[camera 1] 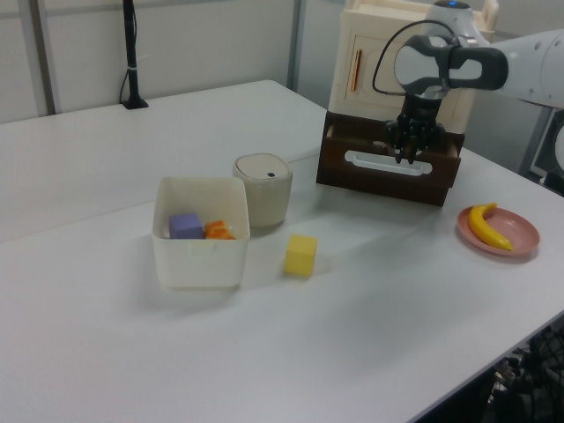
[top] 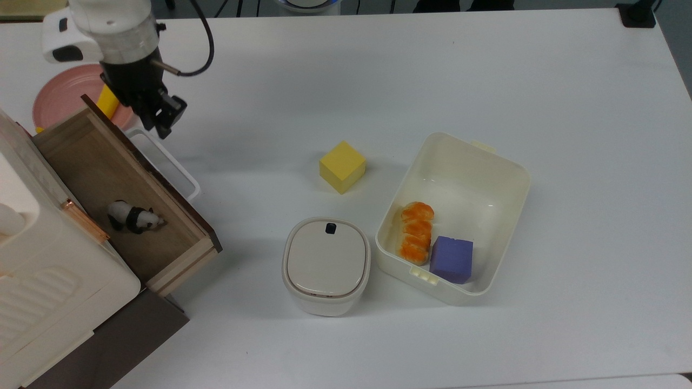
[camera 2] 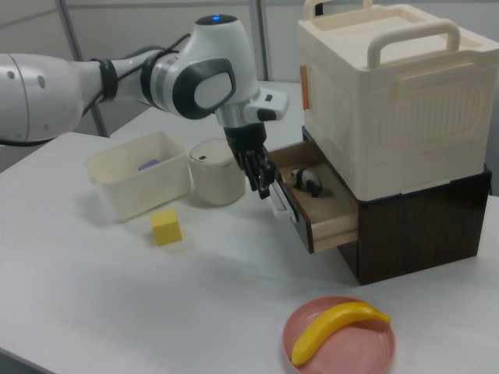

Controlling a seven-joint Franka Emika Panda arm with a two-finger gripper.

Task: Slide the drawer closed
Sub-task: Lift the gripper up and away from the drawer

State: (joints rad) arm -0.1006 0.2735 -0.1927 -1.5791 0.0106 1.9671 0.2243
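The white desk (top: pixel 411 75) carries everything; at the top view's left stands the cream cabinet (top: pixel 38 281) on its dark base, and from it the drawer (top: pixel 116 194) stands pulled well out, its light-wood tray open to the camera, its dark front panel facing the desk's middle with the white loop handle (top: pixel 172 167) sticking out beyond it; so the closing is not yet done, and by my reading the whole push remains; the arm (camera 2: pixel 93 82) reaches in from the right view's left, and the tool (top: pixel 165 121) hangs just above the far end of the handle, near the panel's corner; I cannot tell from these views how its fingers stand, nor whether it touches the handle; the cream open bin (top: pixel 476 162) sits well apart toward the top view's right, holding a purple block (top: pixel 451 259) and an orange bread-like piece (top: pixel 415 232); the lidded white container (top: pixel 326 266) stands just beside the bin; a pink plate (camera 2: pixel 339 343) with a banana (camera 2: pixel 335 327) lies near the cabinet; a yellow cube (top: pixel 342 166) rests alone mid-desk; smallest, a toy panda (top: pixel 134 216) lies inside the drawer
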